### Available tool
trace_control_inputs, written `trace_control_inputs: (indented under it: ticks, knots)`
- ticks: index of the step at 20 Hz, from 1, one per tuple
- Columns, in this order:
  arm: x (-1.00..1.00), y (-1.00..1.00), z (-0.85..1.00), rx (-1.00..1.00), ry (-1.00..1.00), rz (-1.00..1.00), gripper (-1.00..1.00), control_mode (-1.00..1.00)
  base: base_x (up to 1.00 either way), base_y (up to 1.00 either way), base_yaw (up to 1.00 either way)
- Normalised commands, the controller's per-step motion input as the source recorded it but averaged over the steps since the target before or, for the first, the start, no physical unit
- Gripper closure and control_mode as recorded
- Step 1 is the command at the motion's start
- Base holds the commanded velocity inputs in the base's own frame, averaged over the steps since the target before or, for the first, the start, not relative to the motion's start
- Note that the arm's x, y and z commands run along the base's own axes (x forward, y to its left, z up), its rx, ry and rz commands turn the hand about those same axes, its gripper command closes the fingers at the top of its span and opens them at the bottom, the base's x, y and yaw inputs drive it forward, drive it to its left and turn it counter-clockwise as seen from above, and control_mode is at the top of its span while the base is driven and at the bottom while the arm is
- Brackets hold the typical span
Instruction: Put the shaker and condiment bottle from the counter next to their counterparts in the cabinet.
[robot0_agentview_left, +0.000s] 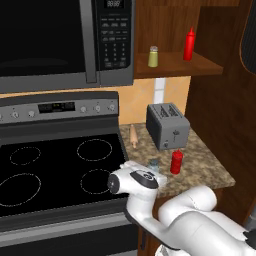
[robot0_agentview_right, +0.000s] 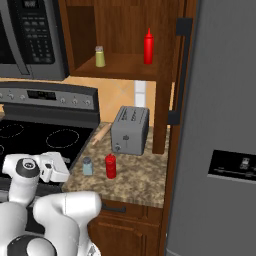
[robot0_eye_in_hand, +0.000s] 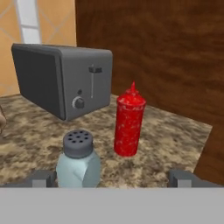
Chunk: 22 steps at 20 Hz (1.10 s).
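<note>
Nearest the base, the white arm's two-finger gripper (robot0_eye_in_hand: 113, 178) is held low at the near edge of the speckled brown-and-tan granite counter (robot0_agentview_right: 135, 177), its dark fingertips (robot0_eye_in_hand: 40, 178) spread wide with nothing between them. In the hand view the small pale blue-grey translucent shaker with a grey perforated cap (robot0_eye_in_hand: 78, 161) stands upright just ahead of the left fingertip, inside the open span but toward its left side. Just to the shaker's right and slightly farther stands the stubby red squeeze bottle with a short red nozzle (robot0_eye_in_hand: 129, 124), upright and apart from the shaker. From the right base view the same pair, shaker (robot0_agentview_right: 88, 166) and bottle (robot0_agentview_right: 110, 166), sit side by side on the counter near its stove-side edge, close in front of the white hand.

Beyond them a grey two-slot metal toaster (robot0_agentview_right: 130, 130) rests on the counter, and a pale wooden rolling pin (robot0_agentview_left: 133, 136) lies to its left beside the black glass stovetop (robot0_agentview_left: 55, 172).

Farther and higher, the dark reddish-brown wooden wall cabinet (robot0_agentview_right: 125, 25) stands open to the right of the black and steel microwave (robot0_agentview_left: 60, 40). On its plain shelf a yellowish shaker with a silver cap (robot0_agentview_right: 100, 57) stands to the left and a slim red squeeze bottle with a long pointed tip (robot0_agentview_right: 148, 46) to the right, well apart.
</note>
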Motion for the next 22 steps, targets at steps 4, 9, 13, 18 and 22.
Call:
trace_control_inputs:
  ticks: [4,9,13,18,22]
  knots:
    - [0.2,-0.11,-0.06,0.0,0.0,0.0,-1.0,-1.0,0.0,0.0,0.0]
    - [0.12,-0.08,-0.28,0.0,0.0,0.0,-1.0,-1.0,0.0,0.0,0.0]
    - [0.14,-0.07,-0.17,0.0,0.0,0.0,-1.0,-1.0,0.0,0.0,0.0]
    - [0.2,-0.07,-0.18,0.0,0.0,0.0,-1.0,-1.0,0.0,0.0,0.0]
    - [0.15,-0.02,-0.2,0.0,0.0,0.0,-1.0,-1.0,0.0,0.0,0.0]
